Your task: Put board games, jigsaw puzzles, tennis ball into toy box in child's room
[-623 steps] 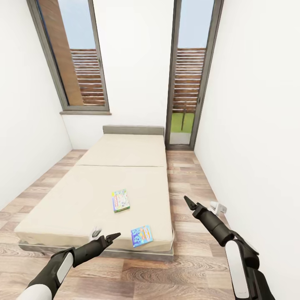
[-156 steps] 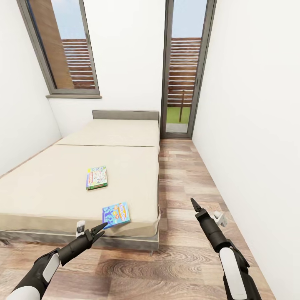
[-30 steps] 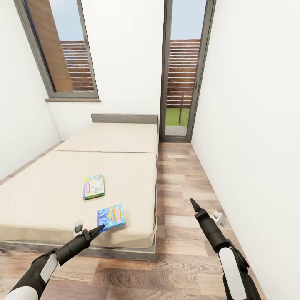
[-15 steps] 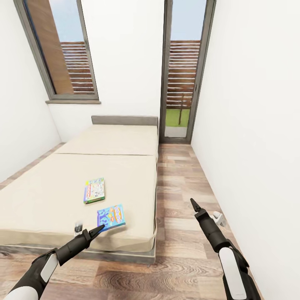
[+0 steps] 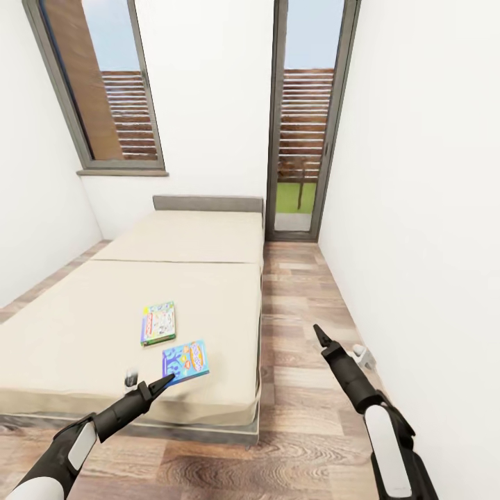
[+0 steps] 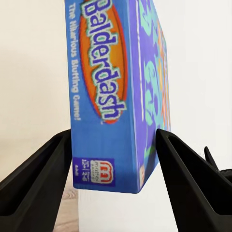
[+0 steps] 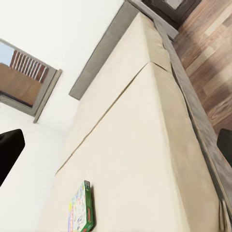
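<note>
While you're parked at the foot of the bed (image 5: 104, 333), the head view puts your left tool (image 5: 165, 380) right at the near edge of the blue Balderdash box (image 5: 185, 360); the green-edged game box (image 5: 158, 322) lies just beyond it on the mattress. Right tool (image 5: 317, 332) hangs over the wood floor (image 5: 305, 305), well apart from both; can't tell its spread here.

Left wrist view: fingers (image 6: 36, 181) one on each side of the Balderdash box (image 6: 116, 92), clamped on it.

Right wrist view: fingertips at the frame edges, so wide and empty; green-edged game box (image 7: 81, 211) on the mattress.

Step looks like the first bed pickup. Next: carry the box to the toy box.
</note>
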Robot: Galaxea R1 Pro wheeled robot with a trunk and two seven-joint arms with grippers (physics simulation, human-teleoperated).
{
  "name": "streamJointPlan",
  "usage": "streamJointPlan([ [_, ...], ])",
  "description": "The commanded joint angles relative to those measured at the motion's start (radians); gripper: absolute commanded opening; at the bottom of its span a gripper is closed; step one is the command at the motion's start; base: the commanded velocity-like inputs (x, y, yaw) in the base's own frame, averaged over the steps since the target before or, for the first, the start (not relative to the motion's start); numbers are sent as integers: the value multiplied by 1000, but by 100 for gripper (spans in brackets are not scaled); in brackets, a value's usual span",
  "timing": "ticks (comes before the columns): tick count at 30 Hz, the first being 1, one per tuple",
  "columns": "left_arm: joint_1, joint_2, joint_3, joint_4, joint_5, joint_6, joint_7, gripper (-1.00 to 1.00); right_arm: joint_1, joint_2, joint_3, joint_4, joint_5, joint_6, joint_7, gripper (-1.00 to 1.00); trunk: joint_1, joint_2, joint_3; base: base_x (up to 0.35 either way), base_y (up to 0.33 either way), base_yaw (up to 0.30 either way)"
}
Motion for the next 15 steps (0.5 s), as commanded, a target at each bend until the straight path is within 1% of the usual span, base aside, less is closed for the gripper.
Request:
streamJointPlan([
  [1, -1, 0, 1, -1, 2, 8, -2, -100, -1, 1, -3, -21, -6, 27, -11, 100, -4, 7, 2, 0, 0, 0],
  [2, -1, -1, 0, -1, 2, 9, -2, -100, -1, -9, -2, -37, -6, 47, -23, 100, -8, 14, 5, 0, 0, 0],
  [6, -1, -2, 0, -4, 2, 11, -3, -100, -1, -42, -1, -59, -6, 86, -37, 100, -23, 42, 18, 0, 0, 0],
  [9, -1, 0, 0, -4, 2, 12, -3, -100, 0, -53, 0, -63, -7, 92, -36, 100, -35, 63, 27, 0, 0, 0],
  [15, -1, 1, 0, -5, 2, 12, -6, -100, 1, -56, 1, -63, -7, 92, -35, 100, -58, 105, 46, 0, 0, 0],
])
